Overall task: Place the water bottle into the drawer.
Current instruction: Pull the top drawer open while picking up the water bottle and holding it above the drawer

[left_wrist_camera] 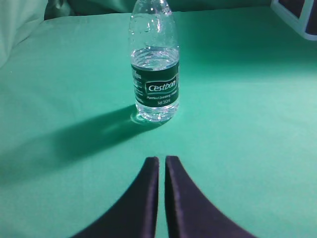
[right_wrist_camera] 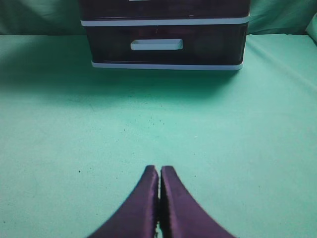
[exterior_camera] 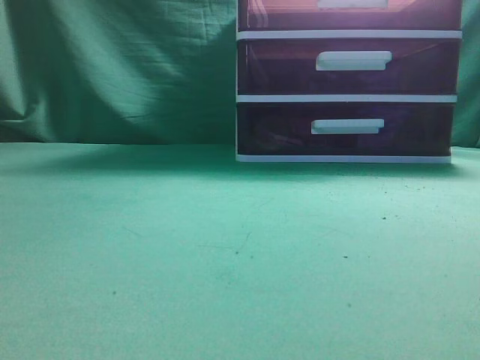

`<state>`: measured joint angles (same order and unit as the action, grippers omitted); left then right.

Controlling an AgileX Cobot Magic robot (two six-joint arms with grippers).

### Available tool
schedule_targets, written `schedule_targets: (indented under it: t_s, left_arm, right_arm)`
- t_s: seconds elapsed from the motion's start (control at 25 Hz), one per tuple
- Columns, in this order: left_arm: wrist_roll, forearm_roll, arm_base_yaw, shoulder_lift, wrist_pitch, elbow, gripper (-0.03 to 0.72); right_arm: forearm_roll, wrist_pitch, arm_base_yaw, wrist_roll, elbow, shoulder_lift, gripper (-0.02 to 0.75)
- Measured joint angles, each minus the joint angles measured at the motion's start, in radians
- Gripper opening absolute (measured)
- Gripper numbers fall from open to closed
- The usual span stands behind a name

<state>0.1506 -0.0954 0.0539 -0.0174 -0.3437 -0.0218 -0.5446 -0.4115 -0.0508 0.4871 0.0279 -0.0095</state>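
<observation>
A clear water bottle (left_wrist_camera: 154, 74) with a dark green label stands upright on the green cloth, straight ahead of my left gripper (left_wrist_camera: 162, 159), which is shut and empty a short way before it. The bottle does not show in the exterior view. The drawer (exterior_camera: 352, 13), reddish-purple with a white handle, is closed at the top of the white-framed unit, cut off by the top edge of the exterior view. My right gripper (right_wrist_camera: 159, 168) is shut and empty, low over the cloth, facing the unit from a distance. Neither gripper shows in the exterior view.
Two darker purple drawers (exterior_camera: 346, 66) sit below the top one; the lowest (right_wrist_camera: 163, 45) faces the right wrist view. A corner of the unit (left_wrist_camera: 297, 15) shows at the left wrist view's top right. A green cloth backdrop (exterior_camera: 120, 67) hangs behind.
</observation>
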Motion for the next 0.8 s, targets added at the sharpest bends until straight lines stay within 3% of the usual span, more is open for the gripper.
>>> schedule_targets:
  t_s: [0.8]
  left_arm:
    - [0.0,0.0,0.0,0.0,0.0,0.0,0.0]
  right_arm:
    - [0.0,0.0,0.0,-0.002,0.0,0.0,0.0]
